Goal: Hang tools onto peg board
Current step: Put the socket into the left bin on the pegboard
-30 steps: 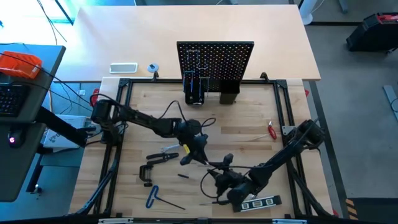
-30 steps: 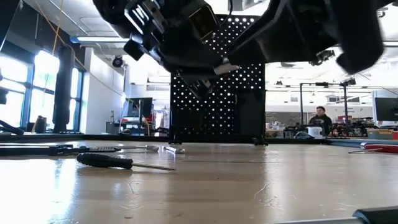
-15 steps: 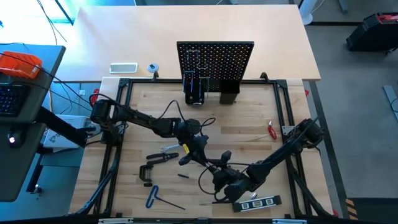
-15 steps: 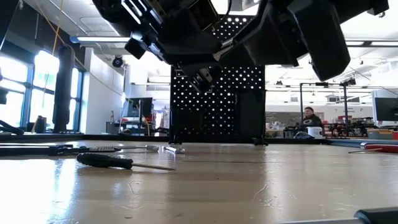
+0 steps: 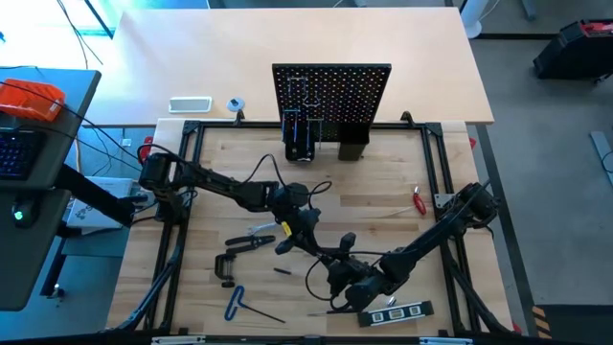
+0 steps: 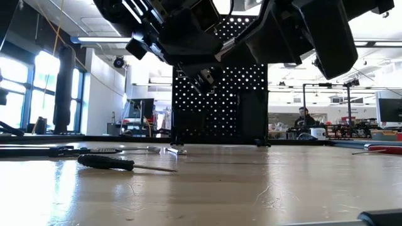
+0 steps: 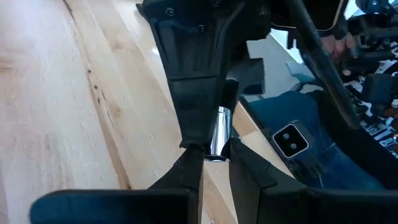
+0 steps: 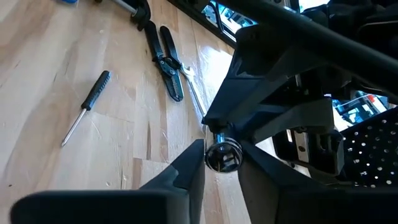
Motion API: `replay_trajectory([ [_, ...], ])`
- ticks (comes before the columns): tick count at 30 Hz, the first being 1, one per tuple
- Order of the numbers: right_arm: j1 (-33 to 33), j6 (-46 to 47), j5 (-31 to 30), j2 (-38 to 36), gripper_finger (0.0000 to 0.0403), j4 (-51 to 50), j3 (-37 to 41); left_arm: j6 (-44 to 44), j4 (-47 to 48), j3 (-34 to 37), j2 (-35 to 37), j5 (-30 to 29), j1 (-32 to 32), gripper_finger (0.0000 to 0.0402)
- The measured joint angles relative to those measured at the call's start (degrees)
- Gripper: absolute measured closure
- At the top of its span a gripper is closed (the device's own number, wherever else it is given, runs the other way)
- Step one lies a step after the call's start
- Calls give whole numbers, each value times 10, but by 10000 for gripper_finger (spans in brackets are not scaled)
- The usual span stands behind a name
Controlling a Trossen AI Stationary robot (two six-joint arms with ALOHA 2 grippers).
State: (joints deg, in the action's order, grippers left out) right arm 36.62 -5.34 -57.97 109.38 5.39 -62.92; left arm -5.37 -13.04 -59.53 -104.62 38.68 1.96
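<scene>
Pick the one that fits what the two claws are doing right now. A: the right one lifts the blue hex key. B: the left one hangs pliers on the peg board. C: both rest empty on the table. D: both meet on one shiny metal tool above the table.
D: the left claw grips a shiny metal tool, and the right claw is around its other end.

No text, label, brand or number can be read in any of the views. The black level at the near edge of the counter carries pale markings, but they are too small to make out. The peg board shows only its grid of holes and some light blue tool outlines, and the room behind it in the low view shows no sign that is clear enough to read.
</scene>
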Motion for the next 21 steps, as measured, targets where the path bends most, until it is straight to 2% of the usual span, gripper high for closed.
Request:
replay_trajectory([
  [6,0,-5,1,0,281,24,0,0,-2,0,0,-9,-2,364],
  [12,0,-16,-7,0,281,36,0,0,-2,0,0,-11,-6,364],
  [21,0,15,-6,0,284,2,0,-1,-1,0,0,-8,-6,364],
])
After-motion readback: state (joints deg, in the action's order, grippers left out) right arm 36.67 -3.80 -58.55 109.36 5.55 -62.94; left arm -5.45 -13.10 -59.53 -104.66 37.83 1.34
